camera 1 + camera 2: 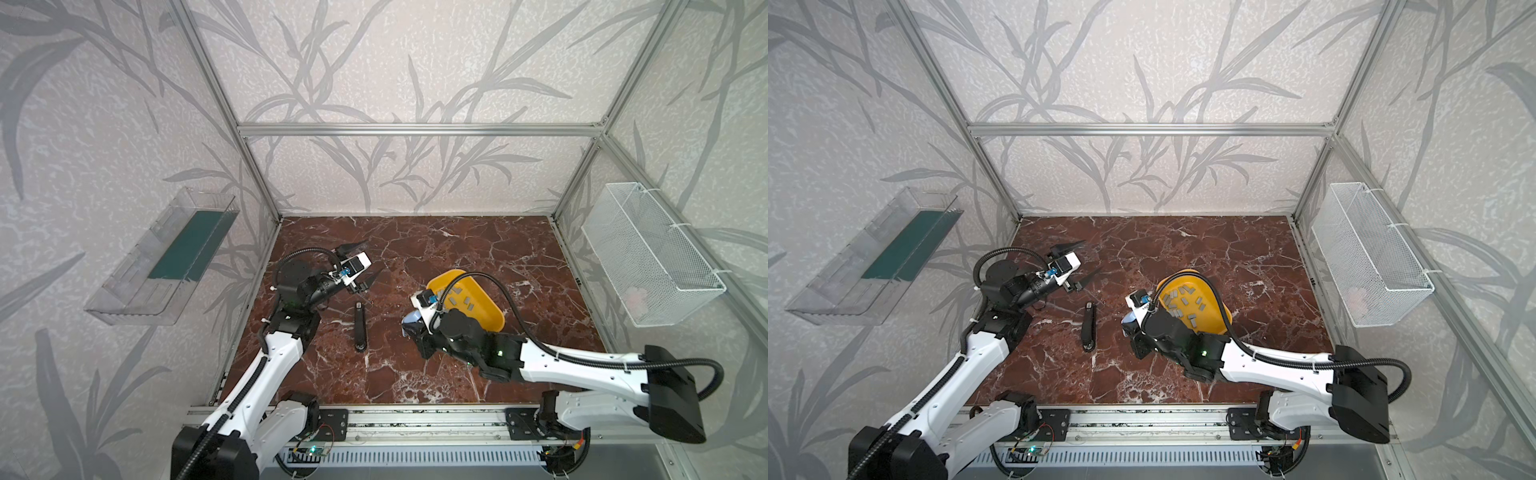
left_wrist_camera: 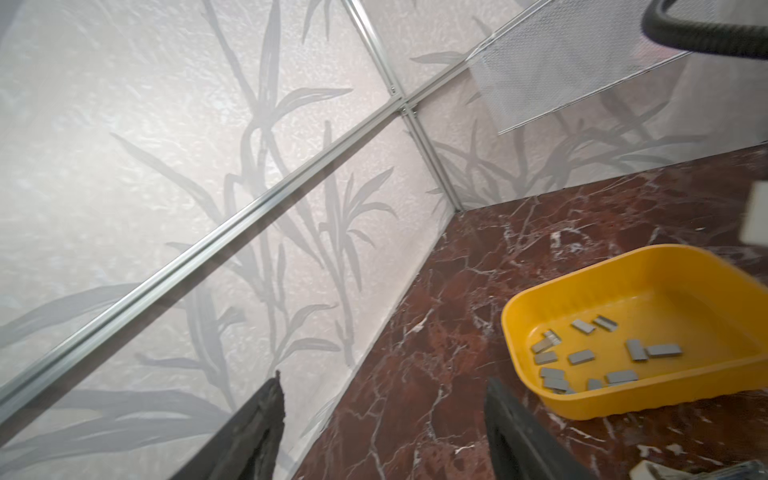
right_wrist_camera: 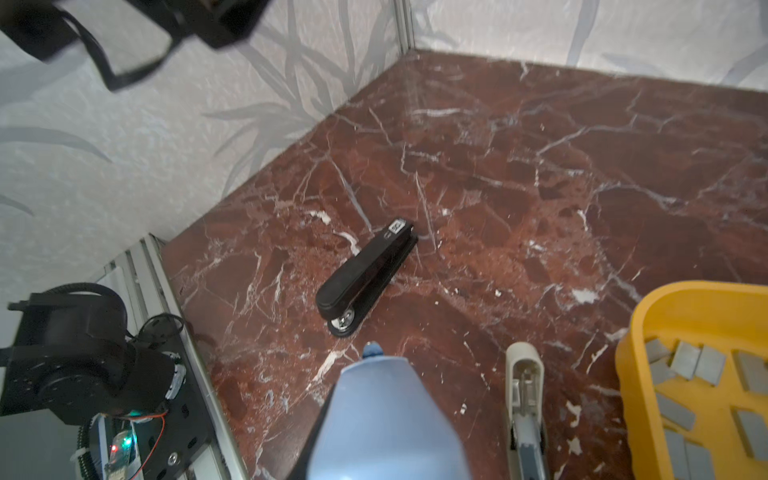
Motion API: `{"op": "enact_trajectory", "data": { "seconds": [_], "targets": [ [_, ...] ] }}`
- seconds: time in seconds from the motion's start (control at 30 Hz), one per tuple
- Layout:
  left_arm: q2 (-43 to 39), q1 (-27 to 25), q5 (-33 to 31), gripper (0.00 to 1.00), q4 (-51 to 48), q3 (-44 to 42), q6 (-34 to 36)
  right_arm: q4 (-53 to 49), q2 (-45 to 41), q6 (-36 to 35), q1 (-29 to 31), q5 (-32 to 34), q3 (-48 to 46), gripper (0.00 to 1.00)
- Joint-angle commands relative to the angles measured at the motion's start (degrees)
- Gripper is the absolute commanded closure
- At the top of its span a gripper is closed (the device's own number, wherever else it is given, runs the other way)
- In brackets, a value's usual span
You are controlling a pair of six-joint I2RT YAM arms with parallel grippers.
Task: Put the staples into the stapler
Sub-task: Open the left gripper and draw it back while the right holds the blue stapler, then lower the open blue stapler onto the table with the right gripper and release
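Gripping claw: the right gripper (image 1: 412, 333) is raised well above the middle of the table (image 1: 457, 241), a little toward the right edge. It looks clenched on the blue stapler (image 3: 386, 415), but the stapler hides its fingers in the right wrist view.
Blue stapler: swung open, with the pale-blue top on one side and a beige arm (image 3: 525, 390) carrying a metal channel a little apart from it. In both top views it shows at the tip of the right claw, just beside the left side of the tray.
Released claw: the left gripper (image 1: 375, 256) is raised over the left half of the table, jaws spread wide and empty. In the left wrist view the dark fingers (image 2: 266, 419) stand far apart, with only wall and marble in the gap.
Staples: the staples (image 2: 582, 356) are about a dozen short grey strips lying loose on the floor of the yellow tray (image 2: 582, 266), and a few touch or overlap.
Yellow tray: on the right half of the table, about midway between the front and rear edges and well clear of the right edge.
Black stapler: the black stapler (image 1: 360, 328) lies closed and flat on the table, left of the middle, between the two arms. It runs roughly front to rear and is apart from both claws.
Table: red-brown marble with white veins.
Walls: a clear bin (image 1: 166, 257) hangs on the left wall and a white mesh basket (image 1: 652, 257) on the right wall.
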Motion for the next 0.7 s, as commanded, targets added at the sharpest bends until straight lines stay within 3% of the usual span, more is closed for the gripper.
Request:
{"op": "enact_trajectory", "data": {
  "seconds": [0.0, 0.13, 0.5, 0.67],
  "targets": [
    [-0.7, 0.7, -6.9, 0.24, -0.4, -0.9, 5.7, -10.6, 6.6, 4.6, 2.4, 2.8, 4.7, 1.0],
    [0.9, 0.8, -6.4, 0.24, -1.0, -0.6, 6.9, -17.5, 15.3, 4.9, 4.8, 4.3, 11.7, 1.0],
    [0.5, 0.9, -1.3, 0.27, 0.0, -1.3, 8.2, -30.2, 31.6, 6.0, 2.9, 7.1, 23.5, 1.0],
    [0.2, 0.9, -1.0, 0.27, -0.3, -1.4, 8.7, -34.4, 36.3, 5.5, -1.3, 2.4, 26.9, 1.0]
  ]
}}
